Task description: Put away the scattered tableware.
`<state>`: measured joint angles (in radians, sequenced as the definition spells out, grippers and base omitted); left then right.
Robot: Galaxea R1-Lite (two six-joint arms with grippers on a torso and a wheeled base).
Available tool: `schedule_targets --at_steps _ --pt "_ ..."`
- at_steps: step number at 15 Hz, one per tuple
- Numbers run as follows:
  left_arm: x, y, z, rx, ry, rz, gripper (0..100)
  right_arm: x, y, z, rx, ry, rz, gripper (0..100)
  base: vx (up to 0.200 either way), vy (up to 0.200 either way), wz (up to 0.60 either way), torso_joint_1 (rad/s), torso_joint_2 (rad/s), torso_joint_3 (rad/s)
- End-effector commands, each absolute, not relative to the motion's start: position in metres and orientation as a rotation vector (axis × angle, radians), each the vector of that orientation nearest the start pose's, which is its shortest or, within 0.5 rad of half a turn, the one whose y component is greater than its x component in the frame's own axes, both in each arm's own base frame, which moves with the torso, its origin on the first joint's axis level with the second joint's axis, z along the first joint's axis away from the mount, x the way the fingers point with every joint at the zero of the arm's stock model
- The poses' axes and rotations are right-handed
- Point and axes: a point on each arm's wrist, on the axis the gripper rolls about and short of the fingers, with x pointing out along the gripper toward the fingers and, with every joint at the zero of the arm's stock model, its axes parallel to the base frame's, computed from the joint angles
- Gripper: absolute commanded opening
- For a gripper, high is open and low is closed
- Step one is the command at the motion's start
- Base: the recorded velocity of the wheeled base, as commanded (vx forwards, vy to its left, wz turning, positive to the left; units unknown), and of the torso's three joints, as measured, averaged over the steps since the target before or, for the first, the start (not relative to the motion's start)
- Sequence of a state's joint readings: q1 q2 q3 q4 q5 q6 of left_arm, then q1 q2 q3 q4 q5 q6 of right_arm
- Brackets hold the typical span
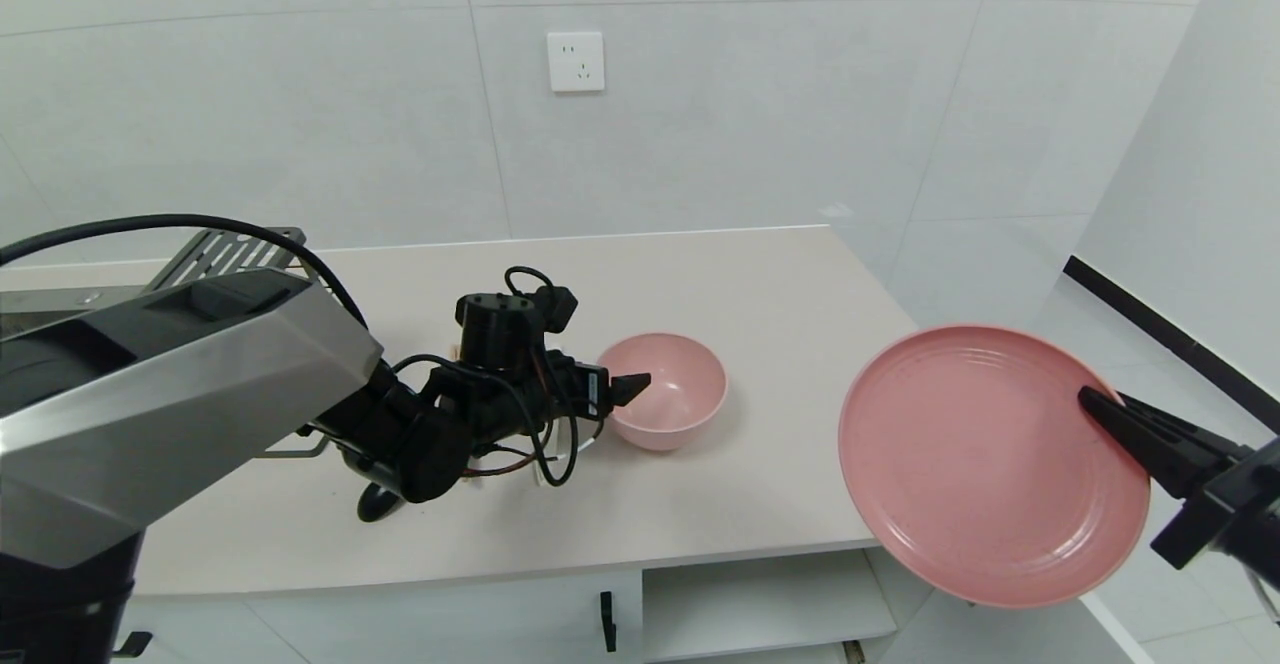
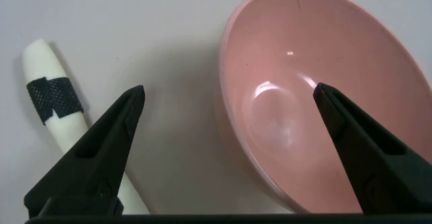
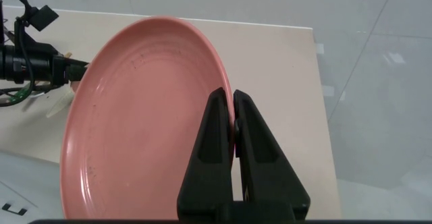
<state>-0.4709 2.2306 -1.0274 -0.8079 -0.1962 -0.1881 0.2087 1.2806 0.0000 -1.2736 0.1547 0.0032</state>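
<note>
A round pink plate (image 1: 980, 464) is clamped in the right gripper (image 1: 1092, 402). A pink bowl (image 1: 672, 394) is straddled by the spread left gripper (image 1: 632, 384).

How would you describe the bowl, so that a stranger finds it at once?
Look at the beige counter under the wall socket. Near its middle, just ahead of the left gripper, stands a bowl. It is pink like the plate in the right gripper, but deep, round and resting on the counter.
</note>
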Motion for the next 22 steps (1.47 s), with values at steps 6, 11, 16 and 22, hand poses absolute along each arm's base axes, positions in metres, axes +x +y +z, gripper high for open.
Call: schedule_targets --at_steps 6,11,16,22 --pt "0.363 -0.193 0.062 -0.122 0.462 -0.624 100 0.135 0.034 0.140 0.002 0.021 0.379 0 0.000 0.000 0.00 0.000 0.00 0.000" --pt "0.362 -0.192 0.059 -0.123 0.469 -0.623 0 0.135 0.034 0.140 0.002 0.021 0.379 0 0.000 0.000 0.00 0.000 0.00 0.000" --pt "0.354 -0.191 0.074 -0.128 0.395 -0.638 0 0.135 0.034 0.140 0.002 0.021 0.377 0 0.000 0.000 0.00 0.000 0.00 0.000" --pt "0.319 -0.173 0.106 -0.121 0.240 -0.649 0 0.134 0.033 0.141 0.003 0.013 0.373 0 0.000 0.000 0.00 0.000 0.00 0.000"
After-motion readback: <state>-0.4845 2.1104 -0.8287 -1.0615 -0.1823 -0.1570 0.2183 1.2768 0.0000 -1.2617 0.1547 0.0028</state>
